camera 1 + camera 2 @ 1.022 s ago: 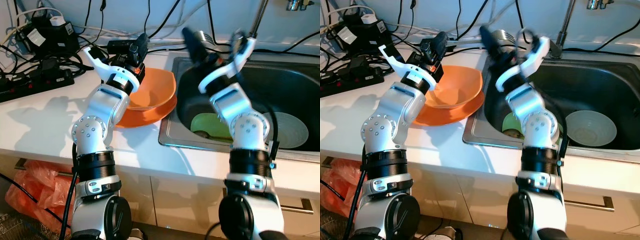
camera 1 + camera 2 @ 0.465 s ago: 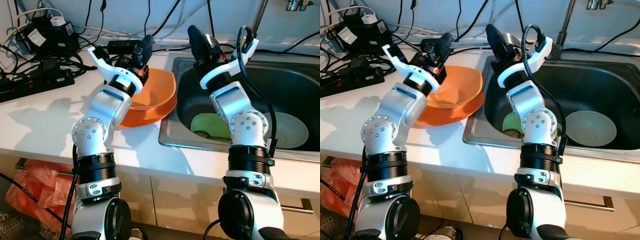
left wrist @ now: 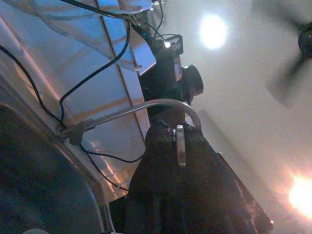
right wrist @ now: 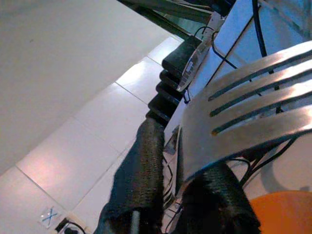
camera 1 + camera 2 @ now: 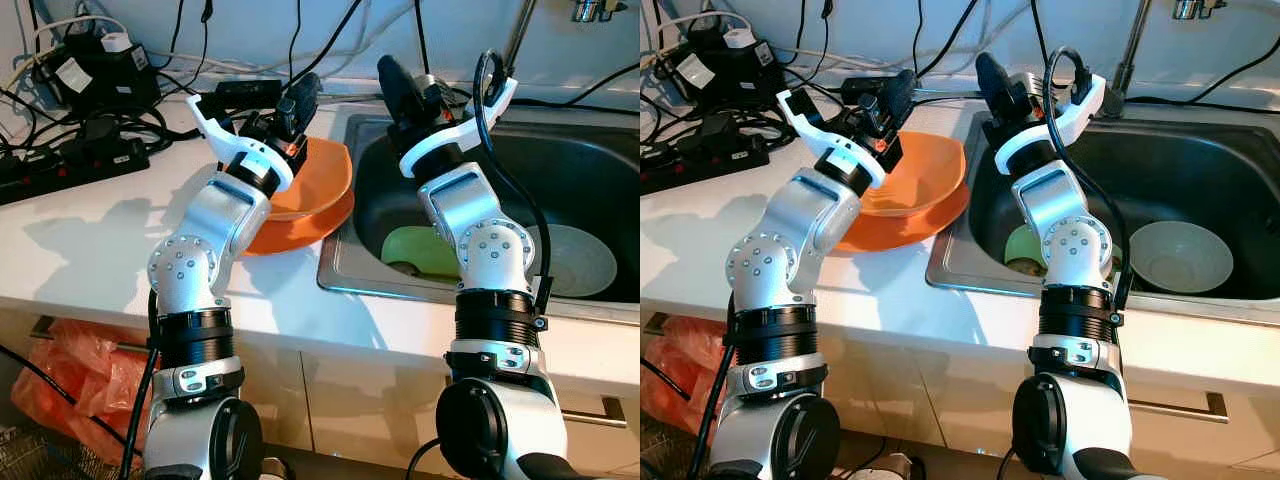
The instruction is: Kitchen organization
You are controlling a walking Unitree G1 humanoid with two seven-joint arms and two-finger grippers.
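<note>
- Orange bowl [image 5: 318, 182] rests on the white bench [image 5: 90, 235] beside the sink [image 5: 590, 170], under the raised left end effector [image 5: 300, 100], clenched around an item.
- Right end effector [image 4: 170, 185], seen from its wrist, clamps a slotted metal spatula [image 4: 243, 126].

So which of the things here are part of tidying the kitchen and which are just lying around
Part of the job:
- slotted spatula, held in the right claw
- orange bowl on an orange plate, beside the left claw
- green plate and pale bowl in the sink

Just lying about:
- power strips and cables on the counter
- orange bag below it
</note>
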